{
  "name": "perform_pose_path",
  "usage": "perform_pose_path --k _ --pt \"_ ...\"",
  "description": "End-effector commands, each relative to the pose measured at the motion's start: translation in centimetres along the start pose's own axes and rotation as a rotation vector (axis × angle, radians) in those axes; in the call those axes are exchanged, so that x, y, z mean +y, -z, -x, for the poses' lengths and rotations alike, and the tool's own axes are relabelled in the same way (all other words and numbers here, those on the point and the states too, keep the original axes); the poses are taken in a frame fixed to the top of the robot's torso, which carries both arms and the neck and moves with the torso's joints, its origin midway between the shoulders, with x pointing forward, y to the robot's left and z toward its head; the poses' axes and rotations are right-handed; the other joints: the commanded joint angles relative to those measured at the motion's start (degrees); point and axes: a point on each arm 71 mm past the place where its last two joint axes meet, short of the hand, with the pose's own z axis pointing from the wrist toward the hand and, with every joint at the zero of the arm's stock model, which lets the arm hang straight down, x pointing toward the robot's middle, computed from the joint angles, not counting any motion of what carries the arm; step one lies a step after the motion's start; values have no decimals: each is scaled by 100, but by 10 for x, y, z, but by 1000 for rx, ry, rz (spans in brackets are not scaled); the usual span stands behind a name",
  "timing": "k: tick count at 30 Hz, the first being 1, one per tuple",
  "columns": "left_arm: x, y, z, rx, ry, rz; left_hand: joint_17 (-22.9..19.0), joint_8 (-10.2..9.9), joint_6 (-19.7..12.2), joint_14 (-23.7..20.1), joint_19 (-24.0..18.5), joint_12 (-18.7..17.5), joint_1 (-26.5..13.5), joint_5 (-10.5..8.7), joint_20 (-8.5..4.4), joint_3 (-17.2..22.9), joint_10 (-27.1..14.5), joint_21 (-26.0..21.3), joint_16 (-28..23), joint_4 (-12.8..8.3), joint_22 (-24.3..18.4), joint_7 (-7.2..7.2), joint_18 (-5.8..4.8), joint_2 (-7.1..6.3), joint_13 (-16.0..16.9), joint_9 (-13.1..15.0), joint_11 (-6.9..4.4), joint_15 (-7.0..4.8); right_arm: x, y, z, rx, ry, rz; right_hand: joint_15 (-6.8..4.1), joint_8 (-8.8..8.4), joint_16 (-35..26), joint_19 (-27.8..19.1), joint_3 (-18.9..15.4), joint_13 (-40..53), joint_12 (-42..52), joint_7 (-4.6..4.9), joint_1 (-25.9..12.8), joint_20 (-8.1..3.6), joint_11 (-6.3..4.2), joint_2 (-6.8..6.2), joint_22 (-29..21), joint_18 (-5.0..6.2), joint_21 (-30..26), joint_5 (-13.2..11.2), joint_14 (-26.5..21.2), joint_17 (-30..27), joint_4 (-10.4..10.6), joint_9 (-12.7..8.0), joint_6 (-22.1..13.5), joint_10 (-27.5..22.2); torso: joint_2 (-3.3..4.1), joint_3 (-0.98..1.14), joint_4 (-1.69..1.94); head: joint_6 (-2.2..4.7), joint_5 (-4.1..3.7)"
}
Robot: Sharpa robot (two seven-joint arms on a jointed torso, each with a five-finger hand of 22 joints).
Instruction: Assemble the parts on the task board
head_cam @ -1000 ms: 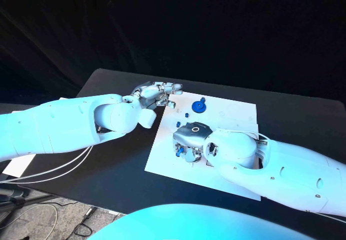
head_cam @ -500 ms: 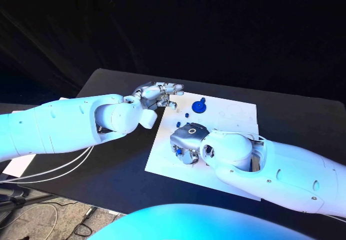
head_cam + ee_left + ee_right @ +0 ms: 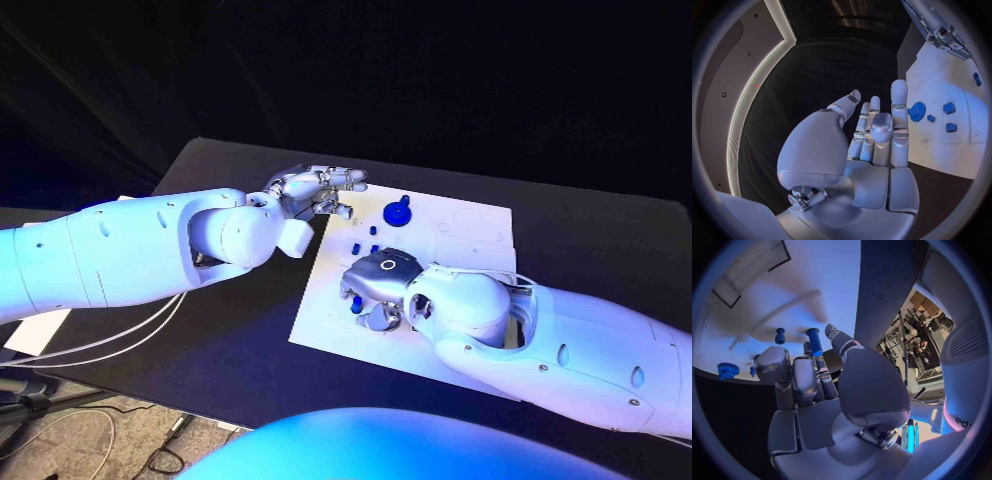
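Note:
The white task board [image 3: 454, 235] lies in the middle of the black table. My right hand [image 3: 378, 288] is low over the board's near left part, fingers curled. In the right wrist view it pinches a blue peg [image 3: 814, 342] between thumb and a finger; the peg's lower end is hidden. A second blue peg [image 3: 779, 335] stands apart from it on the board. A blue gear [image 3: 397, 212] sits at the board's far left, with small blue parts [image 3: 355, 245] near it. My left hand [image 3: 319, 187] hovers by the board's far left corner, fingers [image 3: 899, 107] extended, holding nothing.
Bare black table [image 3: 231, 330] surrounds the board on the left and front. White cables [image 3: 116, 335] run under my left arm. More small blue parts [image 3: 949, 107] lie on the board [image 3: 942, 70] in front of the gear [image 3: 917, 111].
My right hand has shifted slightly toward the board's near edge, uncovering one small blue part behind it. My left hand has stayed almost where it was.

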Motion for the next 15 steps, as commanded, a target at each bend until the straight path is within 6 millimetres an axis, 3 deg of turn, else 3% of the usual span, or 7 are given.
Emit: perform_pose_path --k 1,6,11,15 --pt "-1 0 -2 25 1 0 -5 1 24 -41 -37 30 1 12 -11 -35 -17 -39 -34 -9 -7 23 95 25 7 -9 1 12 0 6 7 -110 -22 12 43 4 -20 13 -68 10 37 3 64 43 -8 13 -12 -9 -39 41 101 -11 23 3 -46 -50 6 6 -8 1 -13" --pt "-1 0 1 20 -1 0 -4 -2 20 -41 -38 31 -2 12 -10 -40 -23 -42 -33 -7 -9 25 95 23 6 -10 3 13 -8 22 17 -217 -62 -2 38 10 -43 10 -214 14 89 20 118 42 -17 8 -46 -3 -63 47 97 -46 85 10 -18 -40 -2 1 -17 1 -75" --pt "-2 -1 3 37 -1 -9 -20 -8 15 -48 -43 36 -12 10 -8 -56 -34 -57 -40 -4 -17 29 95 11 5 -11 8 17 -33 45 30 -305 -187 -76 -24 18 -253 -58 -330 32 273 11 167 8 -86 61 -239 33 -219 -100 31 -318 198 20 54 245 -11 3 -20 1 -177" --pt "-3 -1 4 51 -6 -14 -43 -25 1 -63 -52 62 -66 9 -1 -126 -47 -59 -48 19 -23 37 90 -34 8 -14 17 29 -62 72 36 -324 -399 -164 -7 27 -348 -82 -408 30 378 57 140 26 -73 70 -317 38 -286 -76 14 -431 292 26 116 449 -30 8 -77 1 -229"
